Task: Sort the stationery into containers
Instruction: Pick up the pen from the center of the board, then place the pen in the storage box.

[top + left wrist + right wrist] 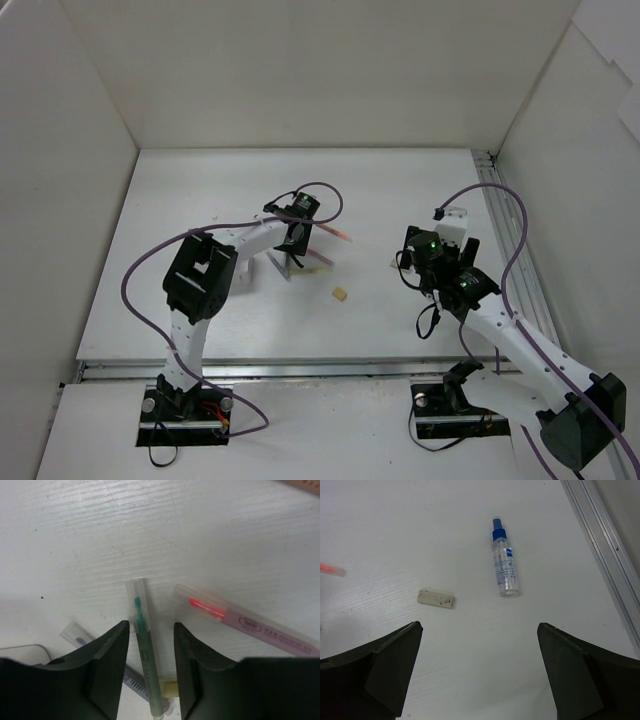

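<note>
Though overhead hides it, left pincer straddles green pen

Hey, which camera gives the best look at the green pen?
Left wrist: the green pen lies in close-up between the fingers of the left gripper. The top view hides it under that gripper; the right wrist view misses it.

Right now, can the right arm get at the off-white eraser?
Probably yes. The right gripper is open wide, and the eraser lies uncovered just ahead of it; the spray bottle lies apart, to one side.
</note>
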Action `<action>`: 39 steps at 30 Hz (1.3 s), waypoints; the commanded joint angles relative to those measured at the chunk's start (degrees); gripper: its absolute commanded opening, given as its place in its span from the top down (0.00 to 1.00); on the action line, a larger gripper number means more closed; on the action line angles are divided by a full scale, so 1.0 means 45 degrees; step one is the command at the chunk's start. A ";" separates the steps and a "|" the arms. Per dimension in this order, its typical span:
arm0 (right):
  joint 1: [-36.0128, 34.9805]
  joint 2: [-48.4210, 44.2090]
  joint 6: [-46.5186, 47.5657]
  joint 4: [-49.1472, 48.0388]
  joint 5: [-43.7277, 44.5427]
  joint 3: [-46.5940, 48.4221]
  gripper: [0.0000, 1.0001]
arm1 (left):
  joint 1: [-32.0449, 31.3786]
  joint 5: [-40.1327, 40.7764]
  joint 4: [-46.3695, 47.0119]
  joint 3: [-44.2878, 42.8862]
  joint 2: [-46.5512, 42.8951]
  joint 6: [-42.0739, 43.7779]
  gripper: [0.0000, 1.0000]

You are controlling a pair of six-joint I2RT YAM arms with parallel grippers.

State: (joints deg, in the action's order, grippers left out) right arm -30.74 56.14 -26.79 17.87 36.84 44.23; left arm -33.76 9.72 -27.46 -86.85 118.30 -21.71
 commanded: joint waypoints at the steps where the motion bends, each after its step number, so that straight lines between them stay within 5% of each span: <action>1: 0.0054 0.0025 0.0015 -0.0123 0.0388 0.0445 0.02 | -0.0076 -0.0088 -0.0030 -0.0505 0.0156 0.0002 0.68; 7: 0.0035 -0.0112 0.0015 -0.0084 0.0310 0.0464 0.02 | -0.0076 -0.0050 0.0164 -0.0193 -0.0467 -0.0058 1.00; 18: 0.0074 -0.0737 0.0054 -0.0064 -0.0197 0.0309 0.02 | -0.0076 0.1453 0.1099 0.0274 -0.2907 0.0567 1.00; 28: -0.0024 -0.0991 0.0073 -0.0084 0.0036 0.0269 0.02 | 0.0060 0.5455 0.5806 0.5580 -0.9561 0.1036 1.00; 39: -0.0180 -0.0425 0.0152 -0.0162 0.0153 0.0503 0.02 | 0.2383 0.9108 1.2742 1.1368 -1.4549 0.0743 1.00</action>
State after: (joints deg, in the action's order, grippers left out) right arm -31.18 53.15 -26.65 18.50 35.40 44.23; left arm -24.14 44.25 15.40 -36.14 55.00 -18.63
